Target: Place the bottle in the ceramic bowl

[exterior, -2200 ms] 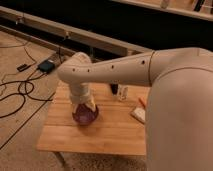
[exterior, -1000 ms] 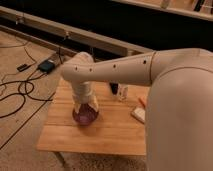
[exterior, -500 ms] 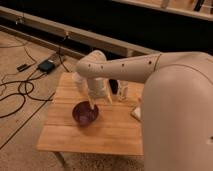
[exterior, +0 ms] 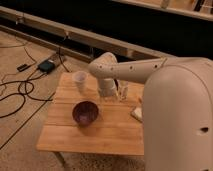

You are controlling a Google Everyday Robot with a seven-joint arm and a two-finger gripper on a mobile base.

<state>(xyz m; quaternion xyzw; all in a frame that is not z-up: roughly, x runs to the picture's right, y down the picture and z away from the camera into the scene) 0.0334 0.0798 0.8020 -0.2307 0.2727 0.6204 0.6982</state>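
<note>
Left to right on the table point(exterior: 65, 141):
- white cup point(exterior: 80, 80): upright near the back-left corner.
- ceramic bowl point(exterior: 75, 113): in front of the cup, left of the table's centre. Looks empty.
- gripper point(exterior: 107, 95): low over the back-centre of the table, between cup and bottle, just left of the bottle. It is part open. Can't tell whether it has hold of anything, because the wrist covers it. Probably not on the bottle yet, but that's a guess.
- bottle point(exterior: 123, 92): upright on the wood near the back edge, right of centre, well apart from the bowl.
- pale flat object point(exterior: 137, 113): at the right edge, partly behind the arm.

Progress: no step completed yet. The bottle is not in the bowl and not lifted. Left to do: grasp, lift, carry forward-left to the bowl, release.

Vs earlier frames: the gripper was hanging over the bowl and has now swung back and right, next to the bottle. Bottle, cup and bowl haven't moved.
</note>
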